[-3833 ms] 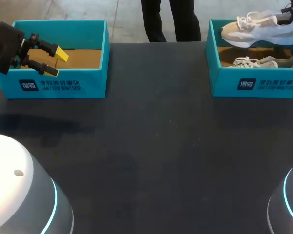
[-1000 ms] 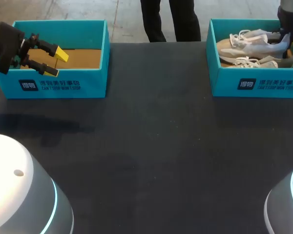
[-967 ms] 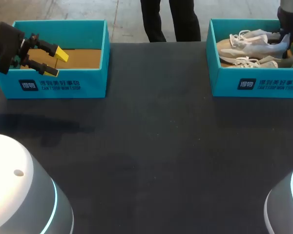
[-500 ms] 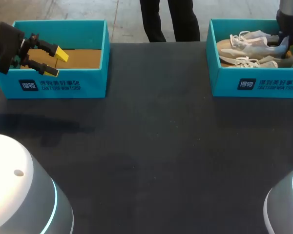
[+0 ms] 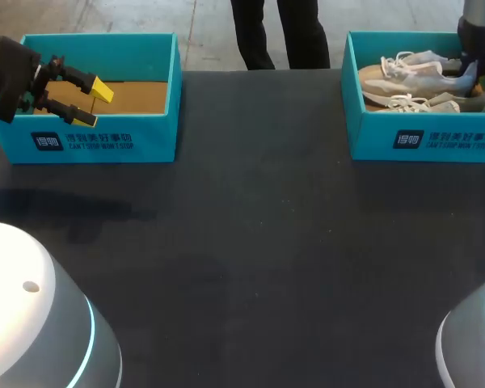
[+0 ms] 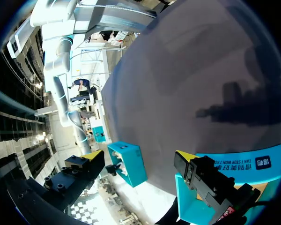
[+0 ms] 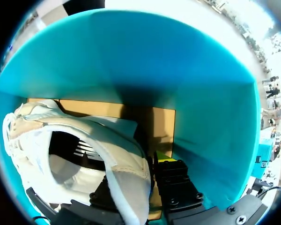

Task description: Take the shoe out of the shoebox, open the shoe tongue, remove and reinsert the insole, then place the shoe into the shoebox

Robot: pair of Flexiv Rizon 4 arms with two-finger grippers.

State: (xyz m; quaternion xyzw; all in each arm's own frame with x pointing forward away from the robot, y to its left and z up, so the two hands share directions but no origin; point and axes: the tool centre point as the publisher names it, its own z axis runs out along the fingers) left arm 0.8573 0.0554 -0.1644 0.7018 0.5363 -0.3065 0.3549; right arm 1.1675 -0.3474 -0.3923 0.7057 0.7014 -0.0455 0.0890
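Found the left gripper (image 5: 94,103) gaping wide over the left shoebox (image 5: 105,141). Crossed bare dark table (image 5: 259,242) to the right shoebox (image 5: 424,137). Saw the shoe (image 5: 416,77) lying inside beside a second shoe (image 5: 436,103), heel pinched by the right gripper (image 7: 136,173).

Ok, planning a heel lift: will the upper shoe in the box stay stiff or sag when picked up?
Probably sags at the toe: the right gripper pinches the upper shoe with its jaws only at the soft heel collar. Likely light for its size, given the mesh-like upper and thick sole. Its loose laces may snag the lower shoe.
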